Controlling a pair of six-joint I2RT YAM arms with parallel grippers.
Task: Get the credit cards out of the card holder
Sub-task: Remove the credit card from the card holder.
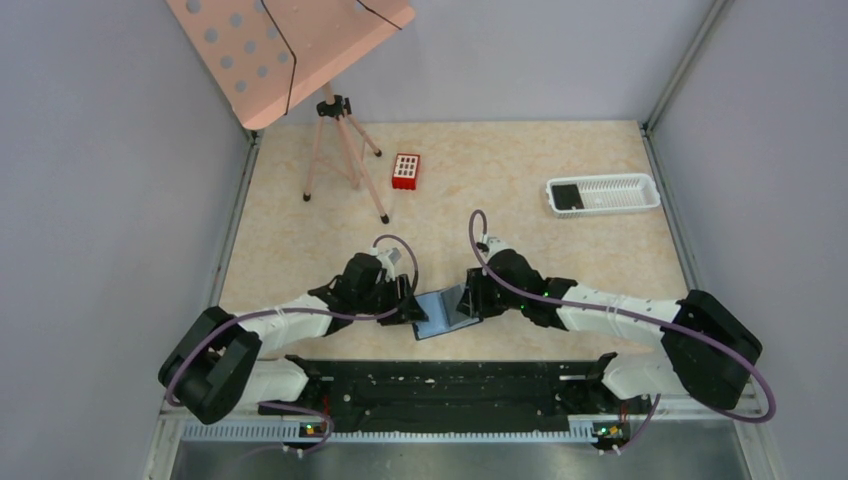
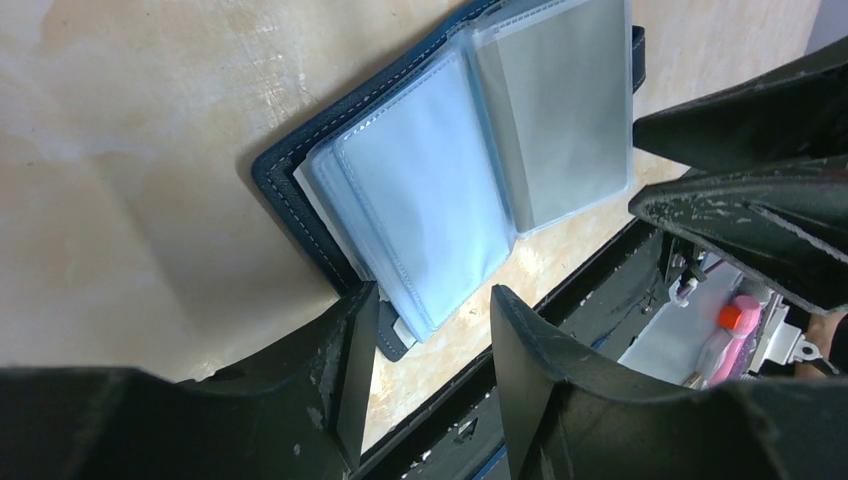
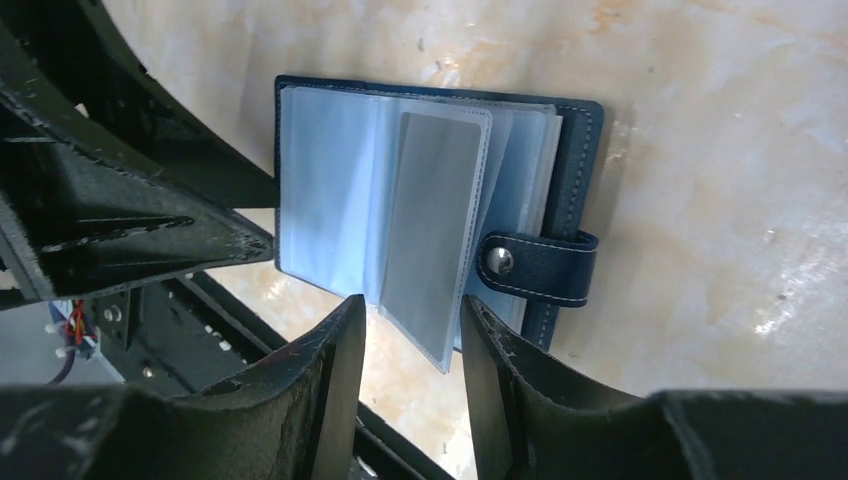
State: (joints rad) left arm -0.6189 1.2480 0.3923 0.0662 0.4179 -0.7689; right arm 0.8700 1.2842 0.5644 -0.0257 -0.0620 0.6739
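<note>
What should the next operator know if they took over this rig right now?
Left gripper: open, jaws straddling the near edge of the clear sleeves.
Right gripper: open, one grey sleeve between its jaws.
Card holder: lying open on the table, between both grippers.
Done: one dark credit card seems to lie in the white tray.
Left: one sleeve in view still holds a grey card; page through the rest, since hidden ones cannot be ruled out.
</note>
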